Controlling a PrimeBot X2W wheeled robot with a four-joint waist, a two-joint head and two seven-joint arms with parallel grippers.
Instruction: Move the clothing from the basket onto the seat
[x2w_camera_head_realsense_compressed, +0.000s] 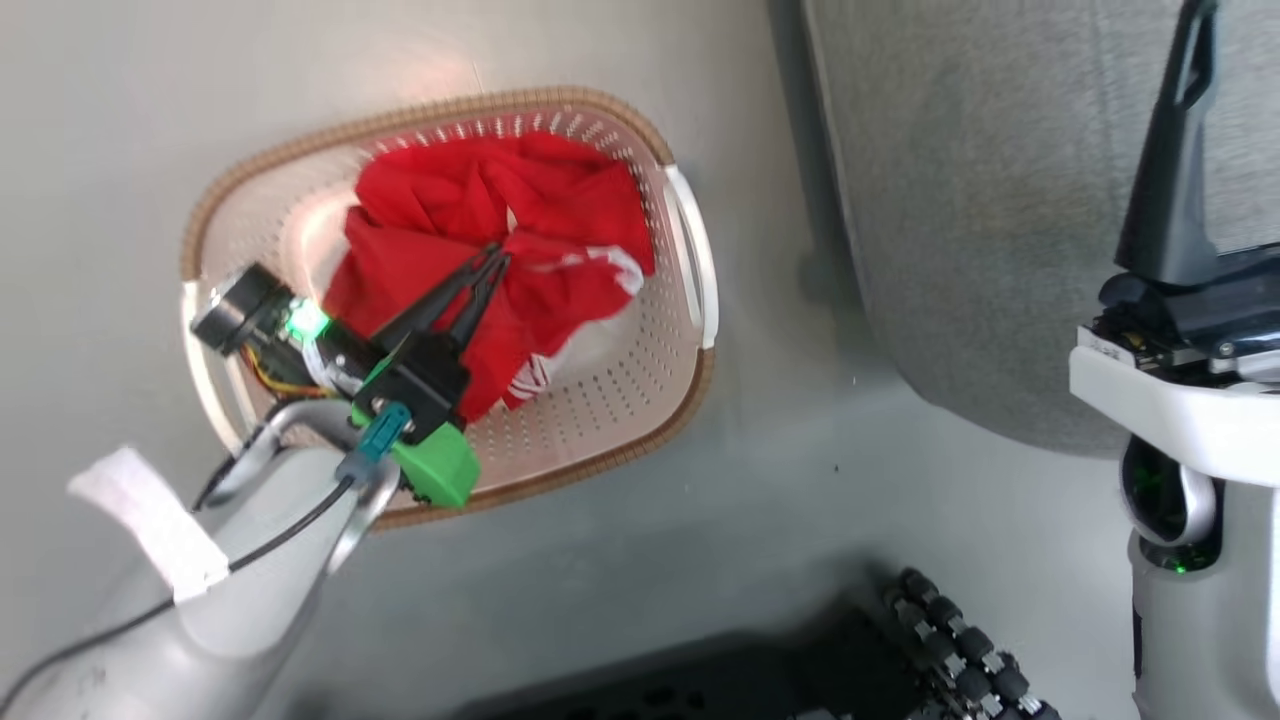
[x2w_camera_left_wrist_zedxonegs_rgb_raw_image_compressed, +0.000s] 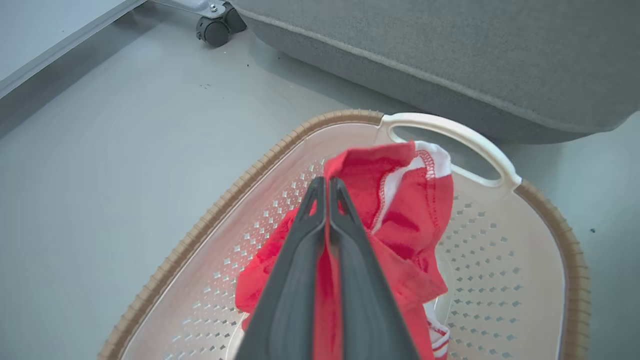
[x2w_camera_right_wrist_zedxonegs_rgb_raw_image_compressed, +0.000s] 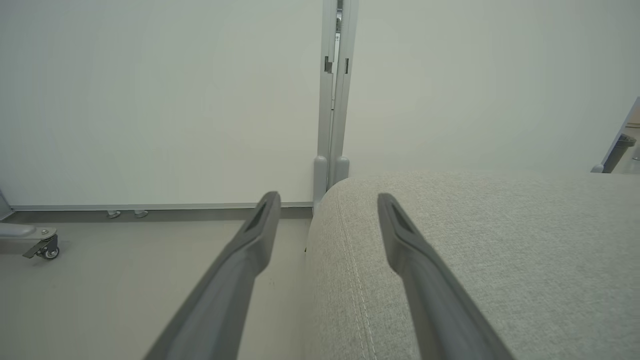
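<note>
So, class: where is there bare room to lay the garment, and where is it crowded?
Bare: the seat, beyond its seam; the floor between basket and seat. Crowded: inside the basket, where the left gripper pinches the garment.

Soft, even, bright light with a faint green-grey cast. In the head view a pale glare patch lies on the floor (x2w_camera_head_realsense_compressed: 430, 60) beyond the basket (x2w_camera_head_realsense_compressed: 440, 112), the seat (x2w_camera_head_realsense_compressed: 1000, 200) throws a soft shadow beside it, and the near forearm (x2w_camera_head_realsense_compressed: 200, 620) is blurred. In the right wrist view the wall (x2w_camera_right_wrist_zedxonegs_rgb_raw_image_compressed: 150, 100) looks washed out
</note>
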